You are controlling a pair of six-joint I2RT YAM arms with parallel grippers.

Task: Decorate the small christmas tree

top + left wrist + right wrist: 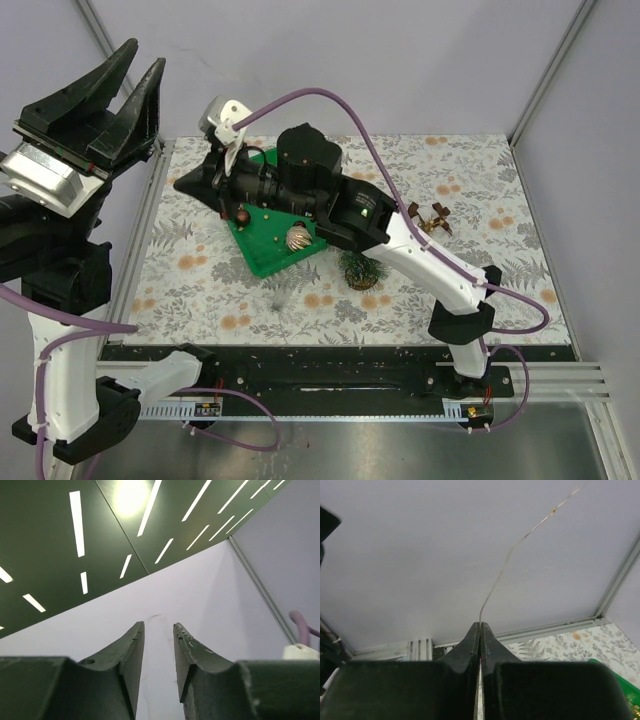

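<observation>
1. Left claw (145,55): raised high at the left, jaws part open, nothing between them.
2. Green tray (262,255): holds a pinecone ornament (297,237), not yet hung.
3. Right claw (480,627): reaching over the tray's far left side, clenched on a thin wire (506,562).
4. Tree (359,268): upright on the flowered cloth (200,290), just right of the tray's near corner, apparently bare.
5. Brown ornament (432,218): lying apart, far right.

Progress: early; judging by this, all the decorating remains.

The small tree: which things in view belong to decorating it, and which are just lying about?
For the job: small christmas tree, green tray, pinecone ornament, thin wire pinched in the right fingers.
Lying about: flowered cloth.
</observation>
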